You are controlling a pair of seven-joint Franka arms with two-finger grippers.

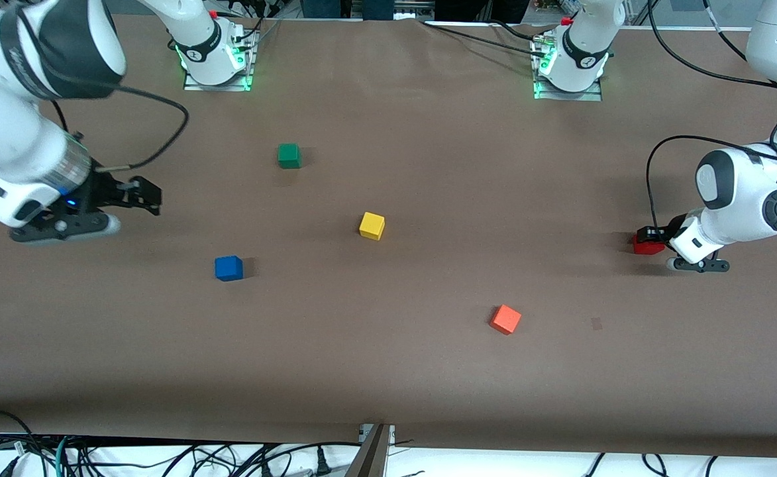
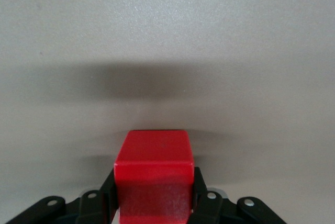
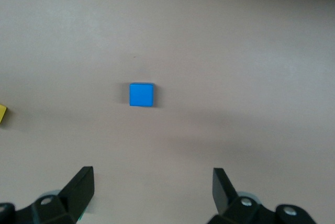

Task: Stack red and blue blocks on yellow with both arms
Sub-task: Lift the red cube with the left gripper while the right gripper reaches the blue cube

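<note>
The red block (image 1: 646, 247) is between the fingers of my left gripper (image 1: 650, 237), low at the table near the left arm's end. In the left wrist view the gripper (image 2: 154, 185) is shut on the red block (image 2: 154, 166). I cannot tell whether the block rests on the table. The blue block (image 1: 228, 267) lies alone toward the right arm's end. My right gripper (image 1: 147, 196) hangs open and empty over bare table beside the blue block. In the right wrist view (image 3: 153, 182) the blue block (image 3: 141, 94) is ahead of it. The yellow cube (image 1: 371, 225) sits mid-table, and its edge shows in the right wrist view (image 3: 2, 114).
A green cube (image 1: 289, 156) lies farther from the front camera than the yellow cube. An orange-red cube (image 1: 505, 319) lies nearer to the camera, toward the left arm's end. The arm bases (image 1: 216, 63) (image 1: 570, 66) stand along the table's top edge.
</note>
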